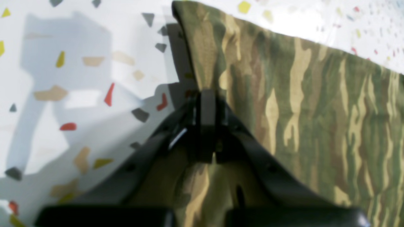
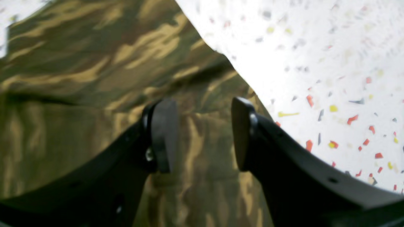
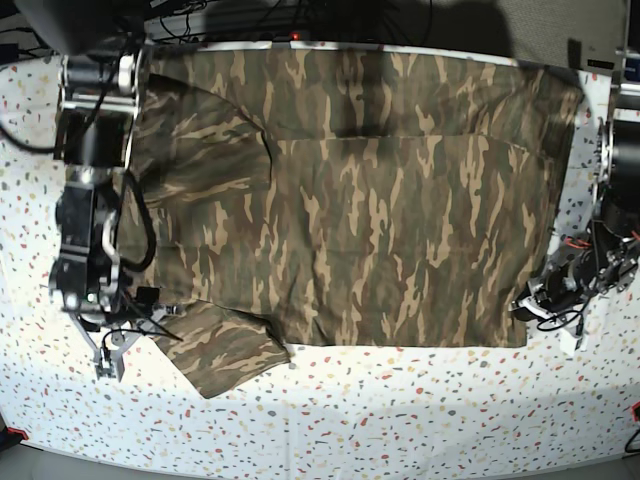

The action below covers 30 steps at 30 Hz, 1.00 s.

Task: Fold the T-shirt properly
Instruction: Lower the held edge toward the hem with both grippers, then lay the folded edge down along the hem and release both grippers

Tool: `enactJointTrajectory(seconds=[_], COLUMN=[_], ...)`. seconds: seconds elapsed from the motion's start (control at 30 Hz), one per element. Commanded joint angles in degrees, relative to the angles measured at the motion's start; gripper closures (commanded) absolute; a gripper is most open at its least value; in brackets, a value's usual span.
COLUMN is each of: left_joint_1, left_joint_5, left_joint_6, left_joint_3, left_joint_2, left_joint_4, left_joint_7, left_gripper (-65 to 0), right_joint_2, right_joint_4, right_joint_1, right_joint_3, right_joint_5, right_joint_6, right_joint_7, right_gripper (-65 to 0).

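T-shirt spread flat, covers most of the table, camo brown/tan/olive. One sleeve sticks out at the near edge, just beside the right pincer.

Left pincer: jaws pressed together, pinching a fold of the shirt's edge; cloth rises in a ridge straight ahead of the tips and also shows behind them, between the arms of the pincer. Shirt body lies to one side of it, bare table to the other, with the pincer's shadow on it.

Right pincer: jaws apart, gap between the pads, nothing in it. Shirt lies under and ahead of it; shirt edge runs just beside one finger, bare table beyond.

Cables along the far edge behind the shirt, wires near the left arm's wrist. Nothing lies on the shirt.

No readable writing or label; wrist views blurred.

Table white with red, yellow, grey, tan flecks. Far background dark.
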Motion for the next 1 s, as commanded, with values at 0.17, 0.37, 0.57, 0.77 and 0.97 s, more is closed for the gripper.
enactJointTrajectory(seconds=[0.17,0.37,0.57,0.77,0.97], left_joint_1=[-2.05,-2.05,-2.03,-2.03,-2.03], left_joint_5=[-0.59,-0.61,-0.59,-0.59,-0.59], left_joint_6=[-0.48,-0.48,-0.48,-0.48,-0.48], left_joint_3=[-0.07,-0.07,-0.07,-0.07,-0.07], left_joint_2=[-0.68,-0.70,-0.68,-0.68,-0.70], left_joint_4=[0.68,0.68,0.70,0.68,0.68], left_joint_7=[-1.25,-2.73,-2.73,-2.71,-2.73], left_gripper=[0.0,0.0,0.0,0.0,0.0], right_joint_2=[4.92,7.48,7.58,7.54,7.58], right_joint_4=[-15.85,-27.61,-36.65,-41.20,-41.24], right_joint_1=[10.47,15.69,17.33,16.83,15.91], right_joint_3=[0.04,0.07,0.07,0.07,0.07], right_joint_5=[1.90,3.26,2.34,0.52,0.50], right_joint_6=[5.60,11.65,11.58,11.52,11.50], right_joint_7=[3.21,11.26,16.70,18.29,17.99], right_gripper=[-28.4,-28.4,-28.4,-28.2,-6.1])
